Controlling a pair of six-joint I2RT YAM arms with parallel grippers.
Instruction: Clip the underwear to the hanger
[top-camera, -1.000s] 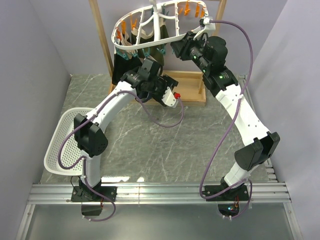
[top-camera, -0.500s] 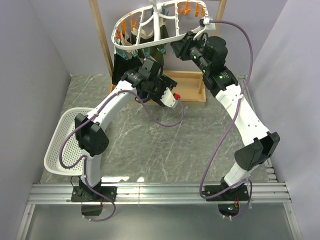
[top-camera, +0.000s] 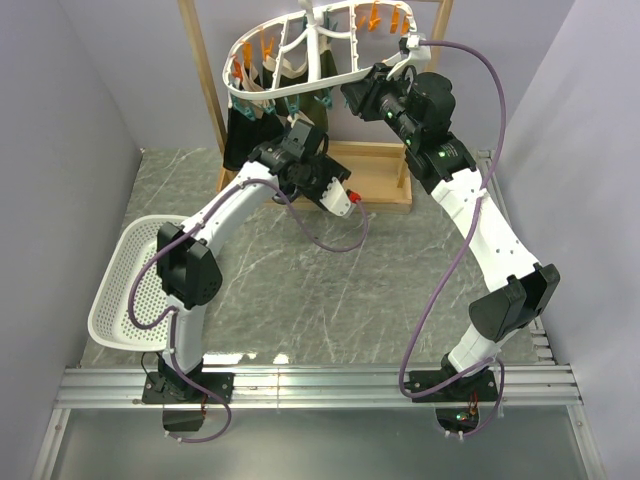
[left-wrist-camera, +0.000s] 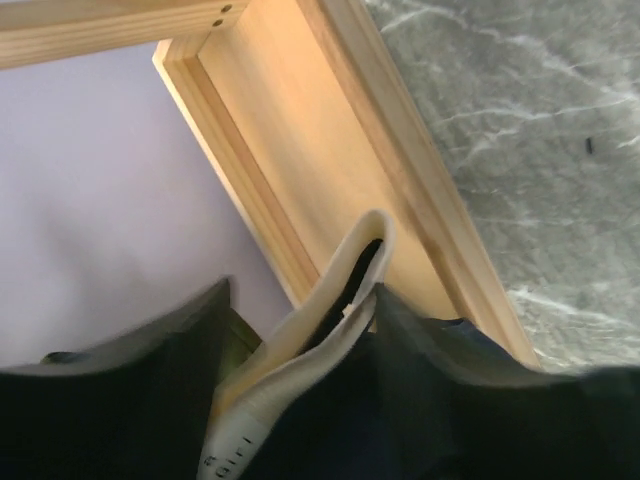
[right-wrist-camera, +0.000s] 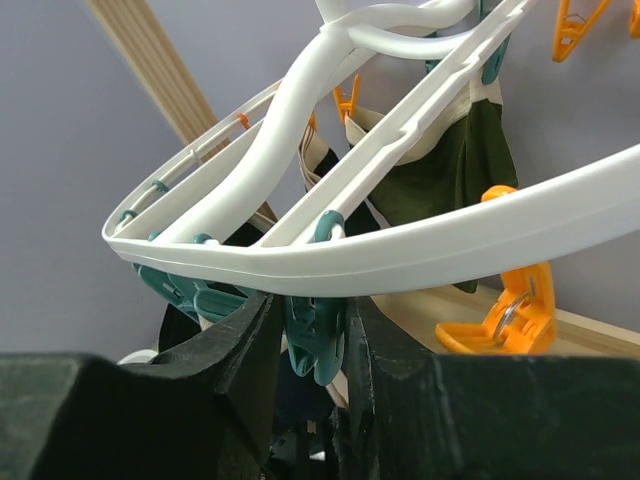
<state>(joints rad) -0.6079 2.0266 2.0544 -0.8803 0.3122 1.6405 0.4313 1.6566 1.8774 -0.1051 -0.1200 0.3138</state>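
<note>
The white oval hanger hangs from the wooden frame and fills the right wrist view. My right gripper is closed around a teal peg that hangs under the ring's near rim, with one finger on each side of it. My left gripper sits just below the ring in the top view. It is closing on the navy underwear, with the pale beige waistband pointing upward. The left fingertips are on either side of the fabric.
An olive-green garment and a dark one hang from other pegs. An orange peg hangs right of the teal one. The wooden frame post and base stand behind. A white basket lies at left.
My left arm has moved slightly down, bringing the gripper lower under the hanger. The right arm has not moved.
</note>
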